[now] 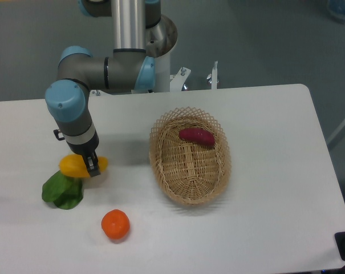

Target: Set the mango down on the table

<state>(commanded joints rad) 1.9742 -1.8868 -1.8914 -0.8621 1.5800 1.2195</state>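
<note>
The mango [72, 165], yellow-orange and oblong, lies low over the left part of the white table [263, 108], just above a green leafy vegetable. My gripper [88, 164] comes straight down on it and its jaws are closed around the mango's middle. One dark finger [93, 166] shows across the front of the fruit; the other is hidden behind it. I cannot tell whether the mango touches the tabletop or is held slightly above it.
A green leafy vegetable [63, 192] lies right under and in front of the mango. A round orange-red fruit [116, 224] sits near the front. An oval wicker basket [161, 165] in the middle holds a purple sweet potato [197, 136].
</note>
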